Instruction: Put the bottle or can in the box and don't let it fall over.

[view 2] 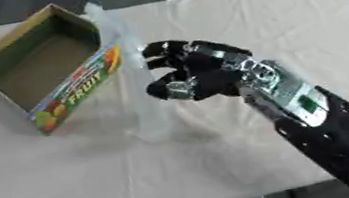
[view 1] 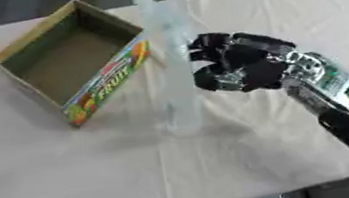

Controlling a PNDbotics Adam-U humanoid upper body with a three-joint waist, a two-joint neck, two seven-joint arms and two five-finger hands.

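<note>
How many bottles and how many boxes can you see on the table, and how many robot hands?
Bottles: 1, the clear bottle
Boxes: 1, the open fruit box
Robot hands: 1, the right robot hand
Total: 3

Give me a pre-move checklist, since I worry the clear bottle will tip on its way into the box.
1. Bottle upright on the table: ok.
2. Right robot hand curled beside the bottle: ok.
3. Fingers actually touching the bottle: cannot tell.
4. Box open side up, nothing visible inside: ok.
5. Bottle standing outside the box, near its right corner: ok, still to be moved.
6. Left robot hand clear of the path: ok, it is out of view.
</note>
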